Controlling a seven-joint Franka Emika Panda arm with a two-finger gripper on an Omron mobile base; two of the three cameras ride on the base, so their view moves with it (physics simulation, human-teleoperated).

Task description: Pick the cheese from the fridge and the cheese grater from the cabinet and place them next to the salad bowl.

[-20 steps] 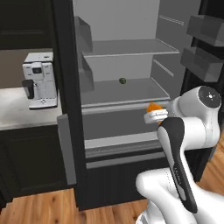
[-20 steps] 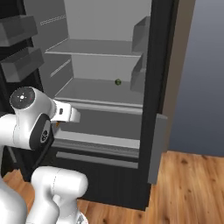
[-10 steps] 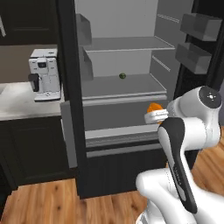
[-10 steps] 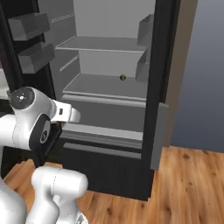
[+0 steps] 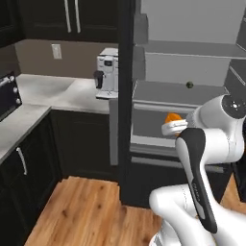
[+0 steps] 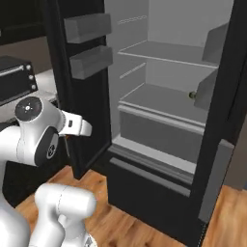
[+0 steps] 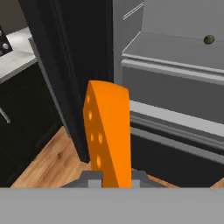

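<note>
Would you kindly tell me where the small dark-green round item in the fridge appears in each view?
Left base view: green item at upper right, on a fridge shelf.
Right base view: right of centre, beside a door bin.
Hand view: top right corner.
Shared landmark: the fridge shelf beneath it.

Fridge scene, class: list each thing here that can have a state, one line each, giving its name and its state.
Fridge: door open.
Cheese: upright, held outside the fridge.
Gripper: shut on the cheese.
Green item: resting on a fridge shelf.

White arm (image 5: 202,144), dark joints.
</note>
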